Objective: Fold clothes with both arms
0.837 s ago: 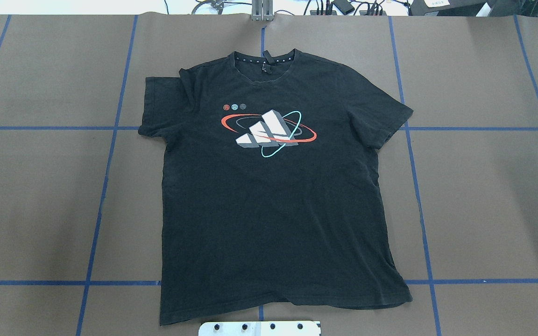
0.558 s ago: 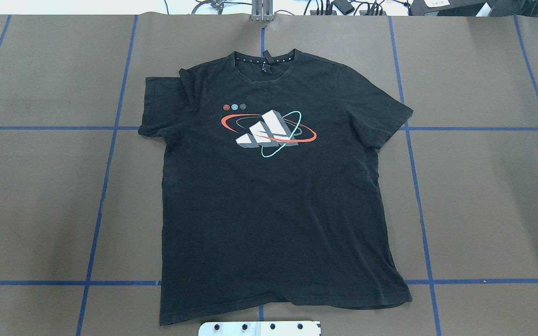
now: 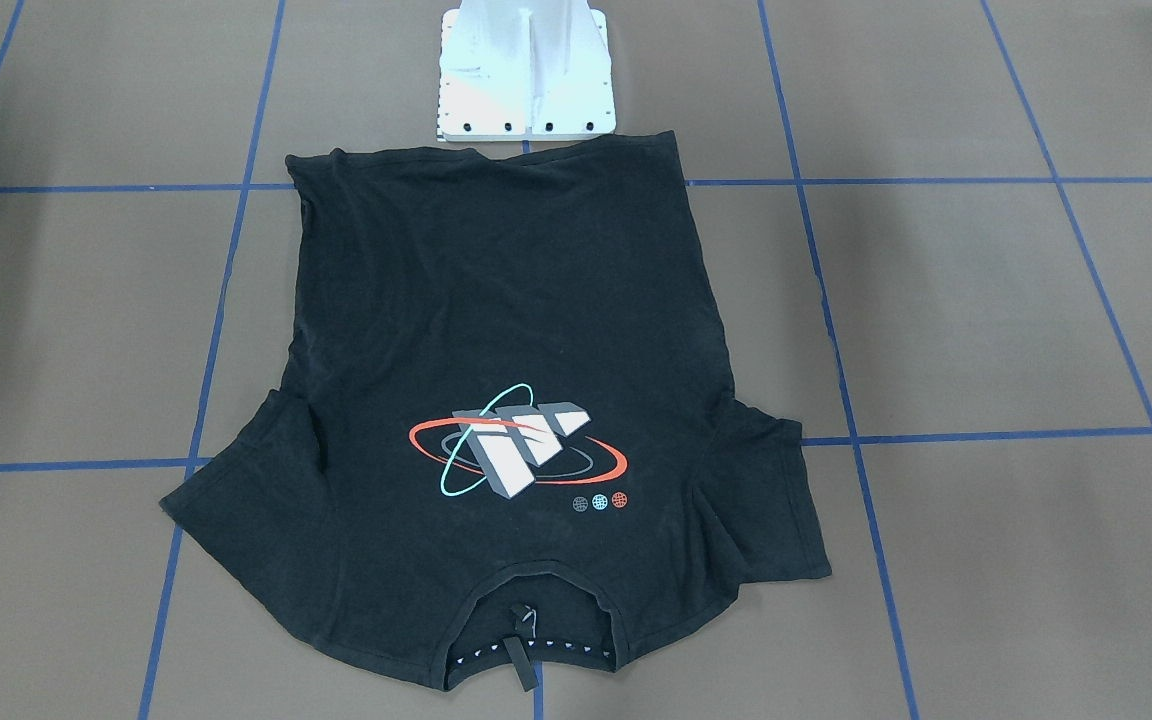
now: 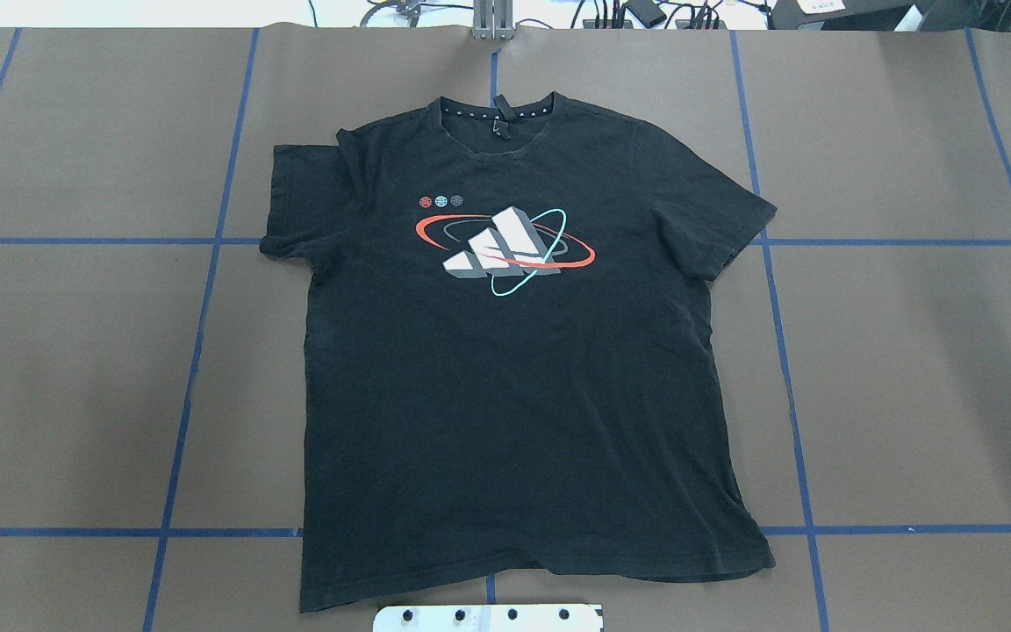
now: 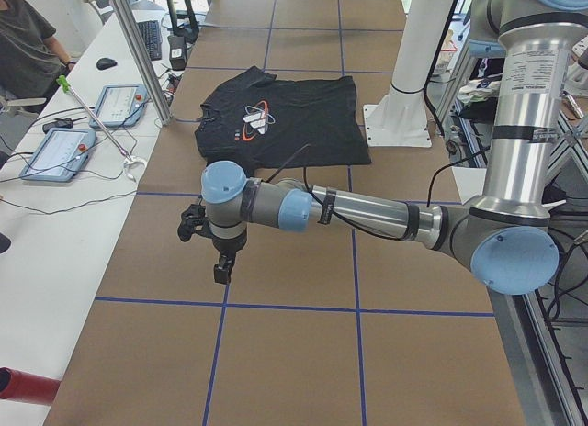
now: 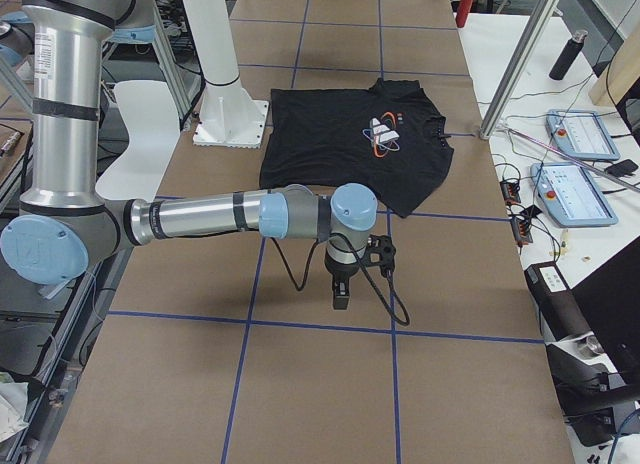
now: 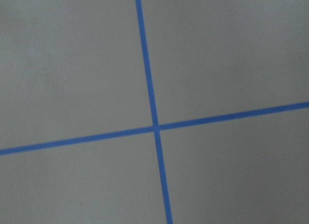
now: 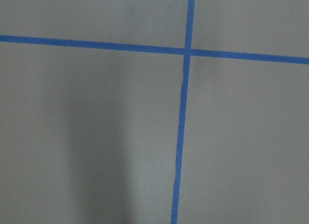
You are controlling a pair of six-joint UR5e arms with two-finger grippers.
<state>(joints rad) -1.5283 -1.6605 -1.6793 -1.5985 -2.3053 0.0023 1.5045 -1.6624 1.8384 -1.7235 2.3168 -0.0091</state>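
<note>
T-shirt flat on table, hem just beside base block

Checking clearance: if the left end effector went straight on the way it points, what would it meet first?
The left end effector points down, so probably the bare table, near a tape cross; the shirt lies apart.

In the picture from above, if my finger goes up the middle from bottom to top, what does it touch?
white base plate → black T-shirt → orbit logo → collar → grey post
</note>
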